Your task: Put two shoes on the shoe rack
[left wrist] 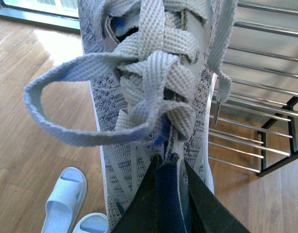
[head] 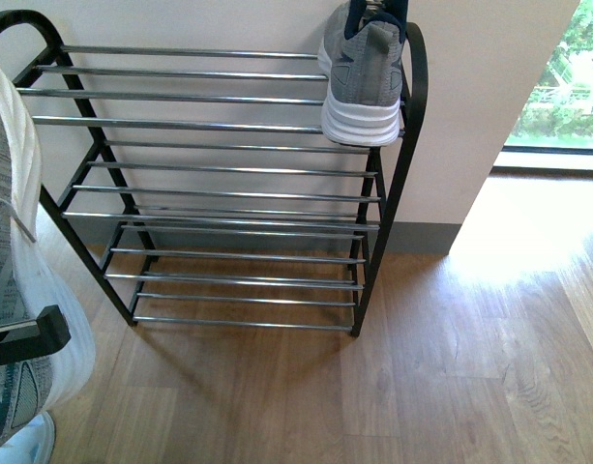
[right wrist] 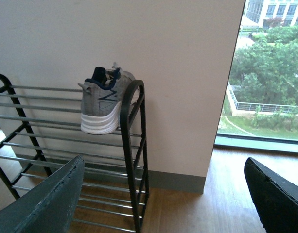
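The far sneaker [head: 364, 82] is grey knit with a white sole and navy heel collar. The near sneaker [left wrist: 129, 170] shows speckled grey-and-dark knit in zigzag bands, pale grey laces [left wrist: 153, 82] and a navy tongue [left wrist: 166, 191]. The shoe rack [head: 180, 124] has black side frames and chrome bars. The floor [head: 451, 367] is light brown wood grain; the slippers [left wrist: 63, 201] are pale blue.

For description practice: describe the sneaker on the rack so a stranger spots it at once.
Find the shoe rack against the wall. At its top tier's right end sits a grey sneaker, heel outward; its twin hangs in the left gripper.
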`<act>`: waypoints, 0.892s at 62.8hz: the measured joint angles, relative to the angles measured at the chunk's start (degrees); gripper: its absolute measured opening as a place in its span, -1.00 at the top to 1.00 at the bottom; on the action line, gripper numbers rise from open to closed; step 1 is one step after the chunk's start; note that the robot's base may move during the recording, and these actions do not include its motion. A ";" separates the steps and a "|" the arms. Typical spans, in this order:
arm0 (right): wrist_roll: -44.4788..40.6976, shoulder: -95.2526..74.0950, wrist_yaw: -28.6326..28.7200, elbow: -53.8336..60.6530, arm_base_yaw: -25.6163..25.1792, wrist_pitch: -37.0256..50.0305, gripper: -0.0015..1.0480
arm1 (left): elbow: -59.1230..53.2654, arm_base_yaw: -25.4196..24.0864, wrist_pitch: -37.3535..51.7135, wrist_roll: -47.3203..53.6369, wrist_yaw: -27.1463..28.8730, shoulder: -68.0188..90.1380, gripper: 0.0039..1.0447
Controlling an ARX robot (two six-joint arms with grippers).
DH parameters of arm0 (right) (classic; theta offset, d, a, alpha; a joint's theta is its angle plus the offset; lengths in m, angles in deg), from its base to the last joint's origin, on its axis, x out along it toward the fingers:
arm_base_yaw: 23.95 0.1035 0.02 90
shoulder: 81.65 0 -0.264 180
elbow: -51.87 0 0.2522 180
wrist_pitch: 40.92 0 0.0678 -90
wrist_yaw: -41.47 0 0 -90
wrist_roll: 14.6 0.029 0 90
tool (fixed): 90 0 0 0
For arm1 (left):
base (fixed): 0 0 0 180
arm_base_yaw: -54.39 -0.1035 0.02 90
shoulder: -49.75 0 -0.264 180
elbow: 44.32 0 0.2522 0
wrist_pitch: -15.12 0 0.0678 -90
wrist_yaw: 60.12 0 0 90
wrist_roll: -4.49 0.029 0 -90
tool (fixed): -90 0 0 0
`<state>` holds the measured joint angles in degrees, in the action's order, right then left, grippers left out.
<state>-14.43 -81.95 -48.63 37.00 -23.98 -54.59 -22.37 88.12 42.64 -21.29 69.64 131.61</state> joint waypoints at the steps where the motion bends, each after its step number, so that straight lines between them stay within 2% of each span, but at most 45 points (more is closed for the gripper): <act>1: 0.02 0.02 0.00 0.00 0.00 0.00 -0.82 | 0.00 0.00 0.00 0.00 0.13 0.00 0.96; 56: 0.00 0.02 0.07 0.00 0.00 0.00 -0.82 | -0.02 -0.13 0.00 -0.02 0.24 0.04 0.96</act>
<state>-14.43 -81.92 -48.56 37.00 -23.98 -54.59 -22.40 87.99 42.64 -21.32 69.88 131.65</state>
